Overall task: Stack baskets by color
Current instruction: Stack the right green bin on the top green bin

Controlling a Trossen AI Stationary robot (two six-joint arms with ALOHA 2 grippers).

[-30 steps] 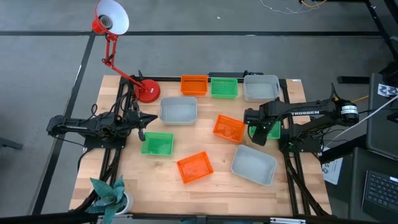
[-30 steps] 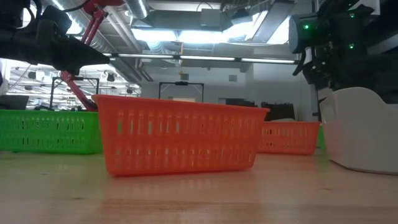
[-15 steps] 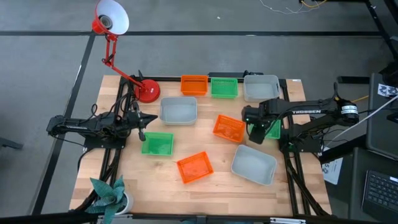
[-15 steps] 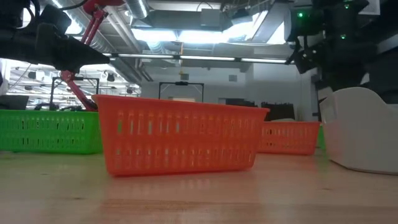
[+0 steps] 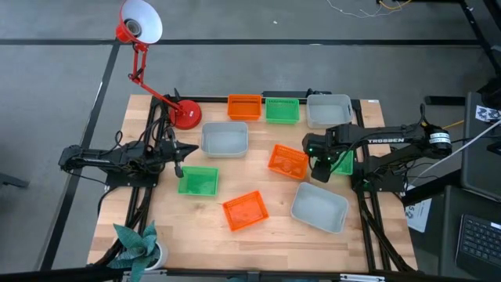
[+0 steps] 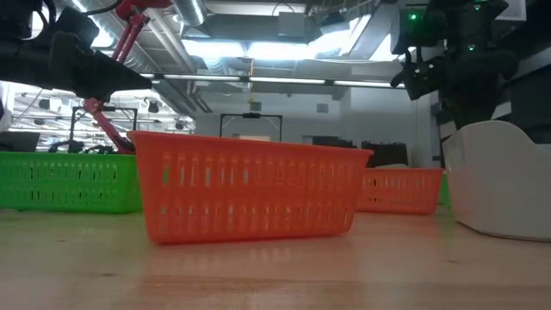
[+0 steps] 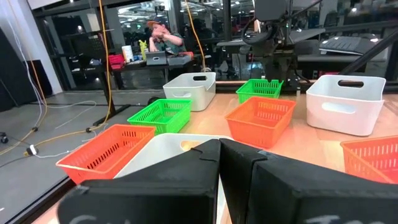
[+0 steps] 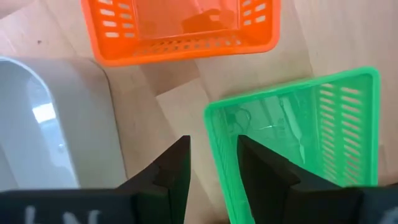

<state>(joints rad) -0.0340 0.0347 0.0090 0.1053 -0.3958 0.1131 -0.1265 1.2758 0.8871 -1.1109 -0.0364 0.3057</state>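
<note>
Orange, green and grey-white baskets all lie single on the wooden table [image 5: 156, 227]; no stack is made yet, so the task is at its very start (nine baskets, approx. all work left).

At the far edge stand an orange basket [image 5: 244, 106], a green basket [image 5: 282, 110] and a grey-white basket [image 5: 329, 110] in one row. A second grey-white basket [image 5: 225, 139] is near the red lamp base [image 5: 186, 116]. In the middle lies a tilted orange basket [image 5: 286, 161], and just beside it a green basket [image 5: 341, 162], partly under the right arm. At the near side: a green basket [image 5: 197, 181], an orange basket [image 5: 245, 211], a grey-white basket [image 5: 319, 207].

The right gripper [image 8: 211, 163] hovers over the rim of that half-hidden green basket [image 8: 298, 143], fingers spread and grasping nothing; one finger is inside the rim line, the other outside, w/ the tilted orange basket [image 8: 180, 28] ahead. My judgement: a grasp on this wall is next.

The left gripper [image 7: 219, 163] waits at the table's left side, fingers pressed together, empty.
</note>
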